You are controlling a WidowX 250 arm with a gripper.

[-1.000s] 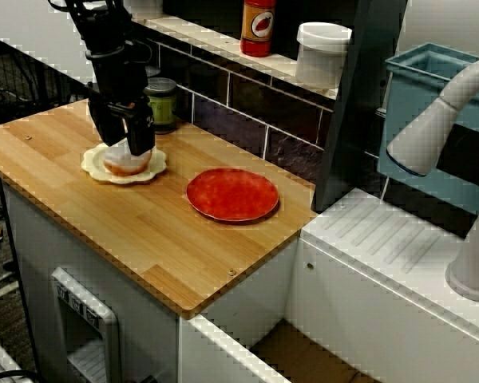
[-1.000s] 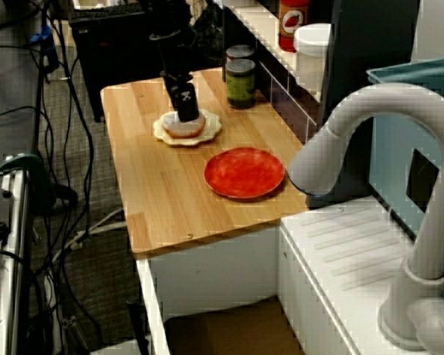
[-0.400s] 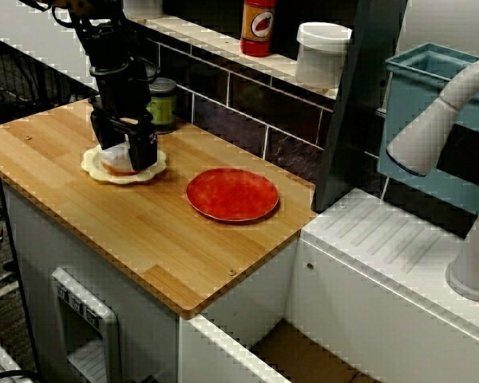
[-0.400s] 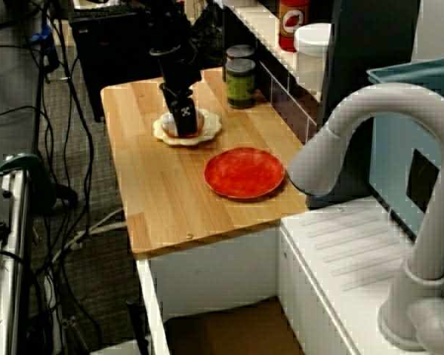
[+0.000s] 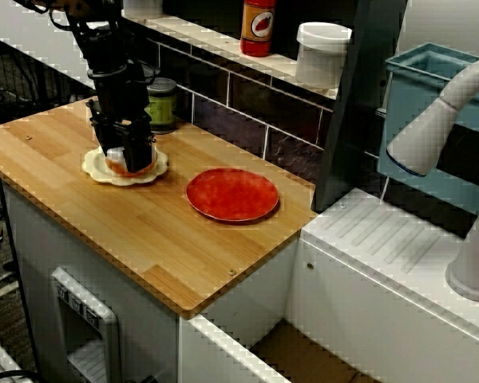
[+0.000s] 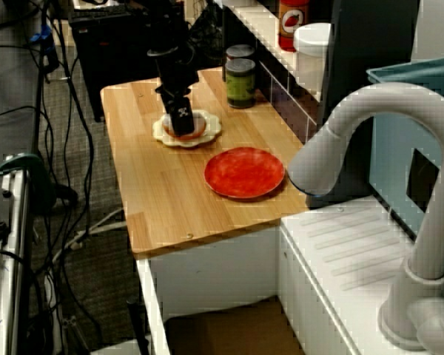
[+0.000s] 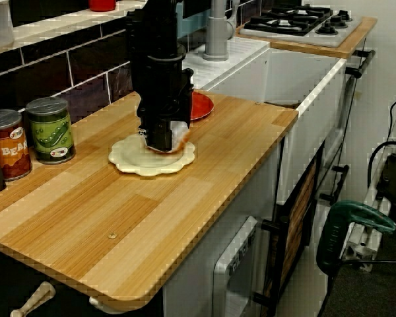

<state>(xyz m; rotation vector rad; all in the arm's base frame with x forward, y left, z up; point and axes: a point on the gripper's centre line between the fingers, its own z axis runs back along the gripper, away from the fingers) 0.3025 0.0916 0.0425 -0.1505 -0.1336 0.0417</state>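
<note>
I have the gripper (image 5: pixel 128 153) low over the cream scalloped plate (image 5: pixel 96 168), at the far left of the wooden counter (image 5: pixel 184 247). Its fingers stand on either side of the small white and orange object (image 7: pixel 179 135), which sits on this plate. I cannot tell if they press it or only flank it. I judge this to be the grasping step. A lift would need a firm closing first, then a straight rise, clear of the green can (image 5: pixel 161 102) behind and the red plate (image 5: pixel 232 194) to the right.

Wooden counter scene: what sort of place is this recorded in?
Probably a toy or mock kitchen: a gas hob, a grey tap over a white sink unit, and food cans against a tiled backsplash on the wooden counter.
</note>
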